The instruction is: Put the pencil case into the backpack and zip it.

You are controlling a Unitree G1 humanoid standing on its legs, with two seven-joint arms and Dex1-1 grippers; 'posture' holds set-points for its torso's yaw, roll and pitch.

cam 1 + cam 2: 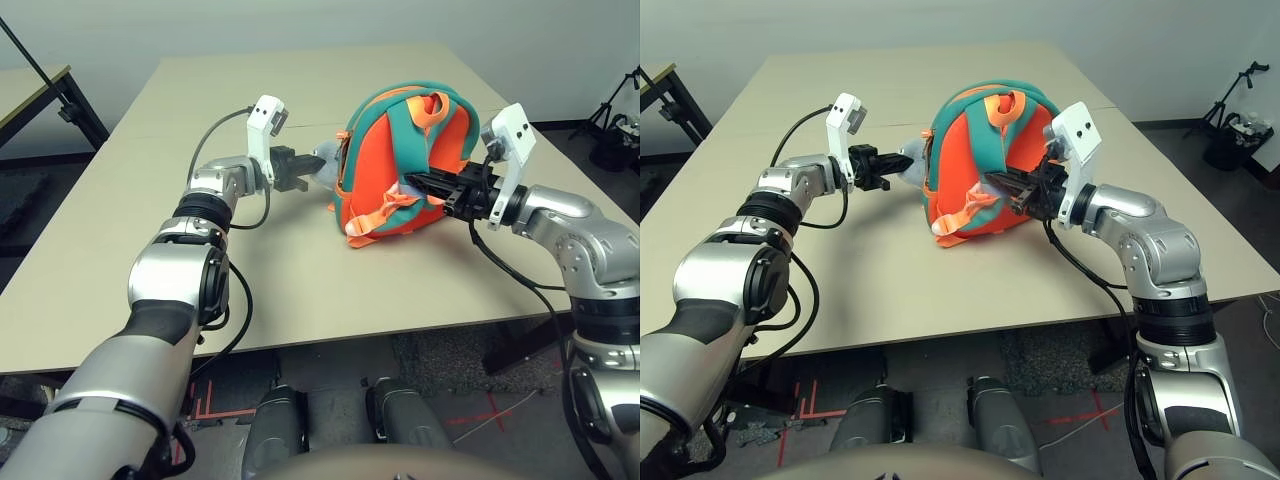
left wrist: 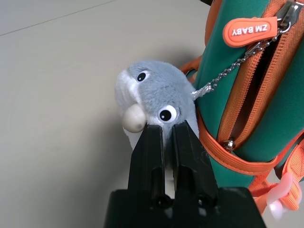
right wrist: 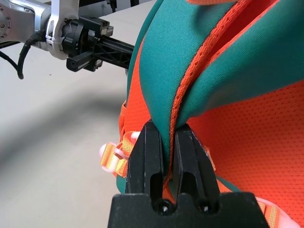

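Beige table (image 1: 150, 250), upright backpack (image 1: 385, 150), zipper apparently part-open, left hand (image 2: 164, 130) pinching plush toy (image 2: 154, 95), right hand (image 3: 166, 135) pinching teal trim (image 3: 199, 52)

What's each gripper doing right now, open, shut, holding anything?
Left gripper: shut on the grey plush toy that hangs from the backpack.
Right gripper: shut on the backpack's teal strap edge.

Head stereo pair down over table (image 1: 300, 290); wrist cams close-up, both on backpack (image 1: 400, 160).
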